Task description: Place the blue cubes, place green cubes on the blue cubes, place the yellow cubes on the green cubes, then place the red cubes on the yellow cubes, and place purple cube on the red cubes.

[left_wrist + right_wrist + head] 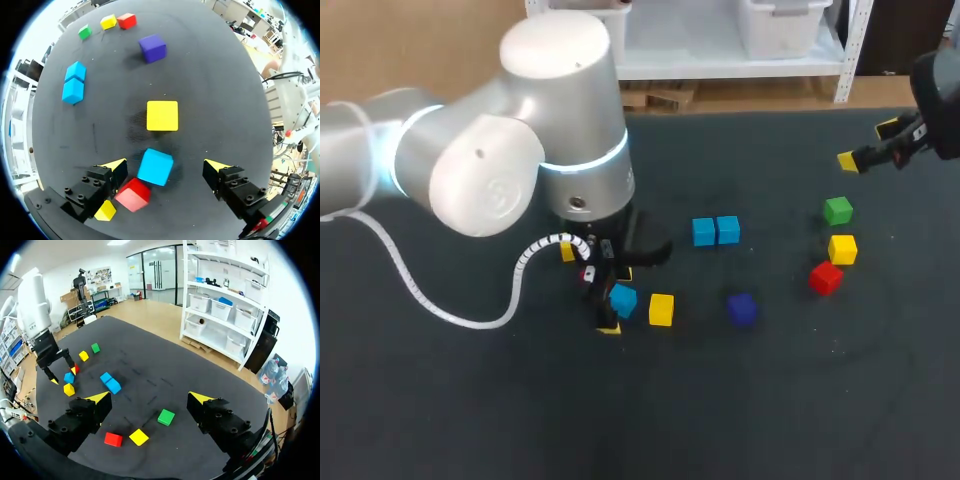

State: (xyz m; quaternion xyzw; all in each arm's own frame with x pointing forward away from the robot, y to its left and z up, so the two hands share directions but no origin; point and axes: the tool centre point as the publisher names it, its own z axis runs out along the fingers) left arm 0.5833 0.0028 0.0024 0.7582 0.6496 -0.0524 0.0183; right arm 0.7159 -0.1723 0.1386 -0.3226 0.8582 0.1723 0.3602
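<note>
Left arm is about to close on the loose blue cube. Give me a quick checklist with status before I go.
1. Left gripper open: ok.
2. Blue cube between its fingers: ok, though off-centre and turned at an angle.
3. Red cube clear of the grasp: not ok, it appears to touch the blue cube beside one finger.
4. Fingers low enough to grip: cannot tell.
5. Placed blue pair side by side, nothing on top: ok.
6. Right gripper open, well away across the table: ok.
</note>
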